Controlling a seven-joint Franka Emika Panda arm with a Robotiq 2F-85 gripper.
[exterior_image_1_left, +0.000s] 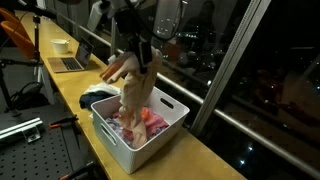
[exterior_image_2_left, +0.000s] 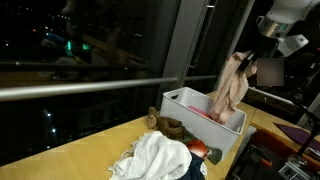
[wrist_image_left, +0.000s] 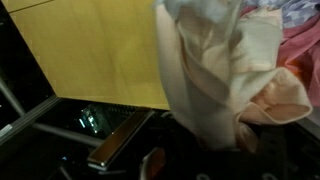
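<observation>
Currently: long wooden worktop (exterior_image_1_left: 205, 155) runs along a dark window, with night lights outside.

White plastic bin (exterior_image_1_left: 140, 150) stands on it and takes up most of the width between the window-side edge and the room-side edge. It is open-topped and already holds pink and pale laundry (exterior_image_1_left: 152, 120).

Beige garment (exterior_image_1_left: 135, 90) hangs straight down over the bin. Its top is bunched at the gripper and its lower folds reach below the rim, among the clothes. I cannot tell if it rests on them. The wrist view shows the same cloth (wrist_image_left: 230, 70) draped in long folds against the worktop.

Gripper (exterior_image_1_left: 141, 57) is directly above the bin, jaws pressed together and pinching the garment's upper end. Judgement: a high pinch at one end lets the cloth trail under its own weight and stay within the bin's walls.

Loose white cloth pile (exterior_image_2_left: 160, 158) lies on the worktop just beside the bin. A brown item (exterior_image_2_left: 165, 127) sits between the pile and the bin wall.

Laptop (exterior_image_1_left: 72, 60) and a small cup (exterior_image_1_left: 60, 45) sit toward the far end of the worktop, well apart from the bin.
</observation>
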